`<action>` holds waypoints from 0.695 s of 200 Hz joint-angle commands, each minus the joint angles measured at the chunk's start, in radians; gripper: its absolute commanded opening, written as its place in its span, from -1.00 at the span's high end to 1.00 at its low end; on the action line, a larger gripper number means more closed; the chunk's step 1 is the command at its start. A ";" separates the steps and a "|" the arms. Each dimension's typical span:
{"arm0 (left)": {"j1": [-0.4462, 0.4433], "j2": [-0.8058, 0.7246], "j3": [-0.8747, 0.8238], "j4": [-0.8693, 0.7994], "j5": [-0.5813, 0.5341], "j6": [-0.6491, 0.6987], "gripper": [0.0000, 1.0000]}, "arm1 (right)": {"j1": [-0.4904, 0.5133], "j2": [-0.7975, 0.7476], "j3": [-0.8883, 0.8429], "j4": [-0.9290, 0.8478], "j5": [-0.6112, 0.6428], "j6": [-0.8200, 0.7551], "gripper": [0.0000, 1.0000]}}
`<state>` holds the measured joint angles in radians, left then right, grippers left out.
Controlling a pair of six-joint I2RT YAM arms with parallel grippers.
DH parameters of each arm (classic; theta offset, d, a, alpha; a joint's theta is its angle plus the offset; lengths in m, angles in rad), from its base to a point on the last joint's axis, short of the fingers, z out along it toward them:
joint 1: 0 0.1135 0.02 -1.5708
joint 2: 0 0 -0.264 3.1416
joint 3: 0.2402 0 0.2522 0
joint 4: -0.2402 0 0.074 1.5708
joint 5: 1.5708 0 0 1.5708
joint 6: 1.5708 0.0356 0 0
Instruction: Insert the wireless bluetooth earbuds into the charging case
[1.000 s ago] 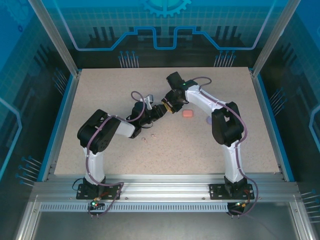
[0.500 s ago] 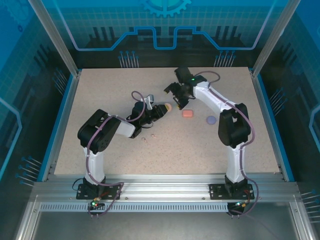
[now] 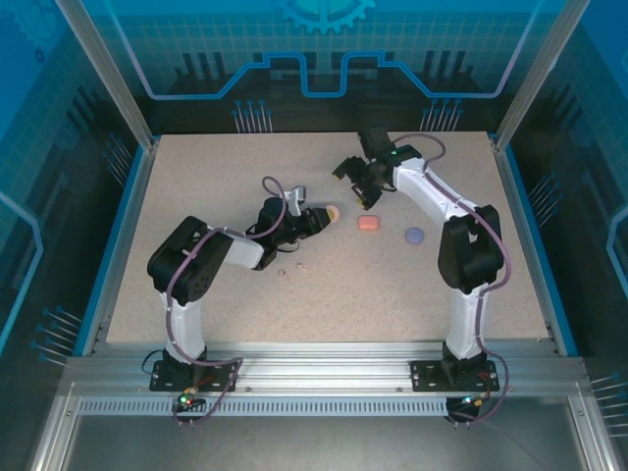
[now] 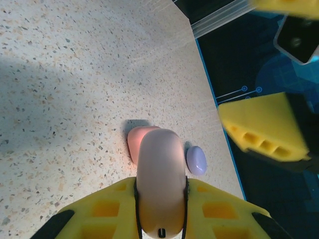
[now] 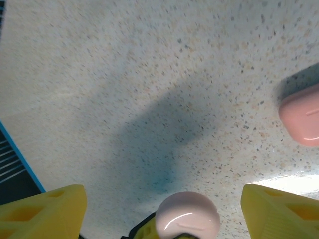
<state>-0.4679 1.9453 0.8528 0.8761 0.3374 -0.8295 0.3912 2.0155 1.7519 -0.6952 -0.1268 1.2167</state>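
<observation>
A second ago the right gripper (image 3: 356, 184) was right up against the left one, at the little case. Now it has pulled back toward the far side of the table (image 3: 196, 177) and its jaws stand wide apart with nothing in them. In the right wrist view its two yellow fingers (image 5: 40, 209) sit at the two bottom corners with the end of the beige case showing between them.

The left gripper (image 3: 316, 218) has not let go. It is still squeezed tight on the beige case (image 4: 160, 184), which pokes out past its tips. The case is in the same spot as before.

The beige case is smooth and shiny, shaped like a long round pebble, with a tiny slot in the end near the camera. Its lid looks closed. Just behind it on the table lies the coral case (image 4: 135, 142), also round and glossy. The purple case (image 4: 196, 160) is a small flat oval beside it.

The gripper fingers are blocky yellow plastic with square holes. The table looks like pale stone with many little dark specks.

The earbuds (image 3: 285, 272) lie loose on the table near the left arm, well apart from the cases. They are too tiny to tell their colours.
</observation>
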 commanded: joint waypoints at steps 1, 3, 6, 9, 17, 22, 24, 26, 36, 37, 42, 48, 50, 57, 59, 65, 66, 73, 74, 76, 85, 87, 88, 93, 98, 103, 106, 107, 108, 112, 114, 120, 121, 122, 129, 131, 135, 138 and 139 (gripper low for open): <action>-0.003 -0.066 -0.011 -0.006 0.053 0.064 0.92 | 0.008 0.005 -0.038 0.032 -0.032 -0.024 -0.62; -0.003 -0.072 -0.012 -0.009 0.057 0.068 0.93 | 0.006 0.001 -0.045 0.038 -0.032 -0.026 -0.62; -0.003 -0.078 -0.013 -0.017 0.061 0.073 0.93 | 0.002 -0.006 -0.054 0.047 -0.032 -0.030 -0.62; -0.002 -0.083 -0.015 -0.023 0.067 0.078 0.92 | -0.001 -0.013 -0.066 0.057 -0.031 -0.035 -0.62; 0.000 -0.101 -0.017 -0.040 0.087 0.095 0.93 | -0.010 -0.036 -0.101 0.091 -0.036 -0.049 -0.63; 0.001 -0.109 -0.017 -0.051 0.105 0.104 0.93 | -0.017 -0.055 -0.127 0.117 -0.043 -0.058 -0.63; 0.002 -0.113 -0.017 -0.054 0.113 0.107 0.93 | -0.021 -0.063 -0.140 0.128 -0.047 -0.065 -0.63; 0.003 -0.116 -0.017 -0.058 0.121 0.110 0.93 | -0.024 -0.070 -0.152 0.141 -0.053 -0.070 -0.63; 0.008 -0.133 -0.011 -0.083 0.168 0.124 0.94 | -0.040 -0.116 -0.217 0.211 -0.077 -0.111 -0.63; 0.008 -0.135 -0.011 -0.084 0.173 0.126 0.94 | -0.042 -0.119 -0.223 0.217 -0.078 -0.115 -0.63; 0.013 -0.140 -0.007 -0.100 0.198 0.132 0.94 | -0.053 -0.144 -0.252 0.237 -0.082 -0.137 -0.63; 0.016 -0.148 -0.002 -0.114 0.230 0.139 0.94 | -0.063 -0.176 -0.293 0.265 -0.090 -0.168 -0.63; 0.016 -0.151 -0.001 -0.120 0.240 0.142 0.94 | -0.067 -0.185 -0.310 0.277 -0.093 -0.178 -0.63; 0.021 -0.158 0.006 -0.142 0.273 0.151 0.94 | -0.080 -0.228 -0.365 0.321 -0.107 -0.216 -0.63; 0.023 -0.160 0.008 -0.150 0.282 0.153 0.94 | -0.084 -0.240 -0.380 0.330 -0.110 -0.227 -0.63; 0.026 -0.167 0.016 -0.168 0.305 0.161 0.93 | -0.097 -0.277 -0.429 0.362 -0.118 -0.257 -0.63; 0.027 -0.168 0.017 -0.172 0.310 0.162 0.93 | -0.098 -0.285 -0.437 0.367 -0.120 -0.262 -0.63; 0.030 -0.175 0.024 -0.199 0.337 0.174 0.93 | -0.112 -0.329 -0.492 0.408 -0.131 -0.307 -0.63; 0.030 -0.176 0.025 -0.203 0.340 0.177 0.93 | -0.114 -0.334 -0.500 0.413 -0.133 -0.313 -0.63; 0.031 -0.177 0.027 -0.213 0.346 0.181 0.93 | -0.118 -0.347 -0.512 0.423 -0.136 -0.323 -0.63; 0.036 -0.188 0.039 -0.251 0.371 0.200 0.93 | -0.137 -0.403 -0.579 0.467 -0.156 -0.371 -0.64; 0.037 -0.190 0.042 -0.260 0.376 0.204 0.93 | -0.141 -0.414 -0.592 0.479 -0.163 -0.382 -0.64; 0.037 -0.192 0.042 -0.266 0.379 0.205 0.93 | -0.143 -0.419 -0.598 0.485 -0.167 -0.388 -0.64; 0.038 -0.199 0.049 -0.290 0.395 0.219 0.93 | -0.153 -0.446 -0.632 0.510 -0.182 -0.412 -0.64; 0.040 -0.205 0.056 -0.316 0.403 0.233 0.93 | -0.160 -0.470 -0.658 0.533 -0.198 -0.434 -0.65; 0.042 -0.212 0.062 -0.343 0.409 0.246 0.92 | -0.168 -0.493 -0.685 0.563 -0.222 -0.458 -0.65; 0.042 -0.214 0.068 -0.359 0.414 0.255 0.92 | -0.171 -0.505 -0.702 0.580 -0.239 -0.473 -0.65; 0.043 -0.215 0.069 -0.363 0.414 0.258 0.92 | -0.172 -0.510 -0.706 0.587 -0.244 -0.477 -0.65; 0.043 -0.216 0.070 -0.370 0.416 0.261 0.92 | -0.173 -0.514 -0.710 0.593 -0.248 -0.481 -0.65; 0.046 -0.219 0.077 -0.390 0.420 0.271 0.92 | -0.174 -0.529 -0.727 0.616 -0.270 -0.498 -0.65; 0.046 -0.221 0.082 -0.400 0.422 0.276 0.92 | -0.175 -0.534 -0.738 0.626 -0.279 -0.508 -0.66; 0.047 -0.225 0.094 -0.428 0.434 0.291 0.92 | -0.176 -0.549 -0.755 0.656 -0.313 -0.531 -0.66; 0.047 -0.226 0.096 -0.432 0.435 0.293 0.92 | -0.175 -0.551 -0.759 0.659 -0.319 -0.536 -0.66; 0.047 -0.226 0.097 -0.434 0.436 0.295 0.92 | -0.174 -0.553 -0.762 0.663 -0.324 -0.539 -0.66; 0.050 -0.227 0.108 -0.463 0.443 0.309 0.92 | -0.174 -0.562 -0.780 0.691 -0.372 -0.561 -0.66; 0.052 -0.227 0.114 -0.472 0.445 0.314 0.92 | -0.174 -0.563 -0.783 0.695 -0.376 -0.563 -0.66; 0.052 -0.229 0.120 -0.486 0.447 0.319 0.92 | -0.173 -0.565 -0.791 0.708 -0.393 -0.568 -0.66; 0.054 -0.229 0.124 -0.496 0.449 0.323 0.92 | -0.172 -0.566 -0.798 0.718 -0.406 -0.572 -0.66; 0.055 -0.229 0.127 -0.498 0.450 0.324 0.92 | -0.172 -0.566 -0.801 0.723 -0.409 -0.574 -0.66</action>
<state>-0.4286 1.7596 0.9188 0.5144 0.7082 -0.5983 0.2199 1.4704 1.0096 -0.1398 -0.3656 0.7773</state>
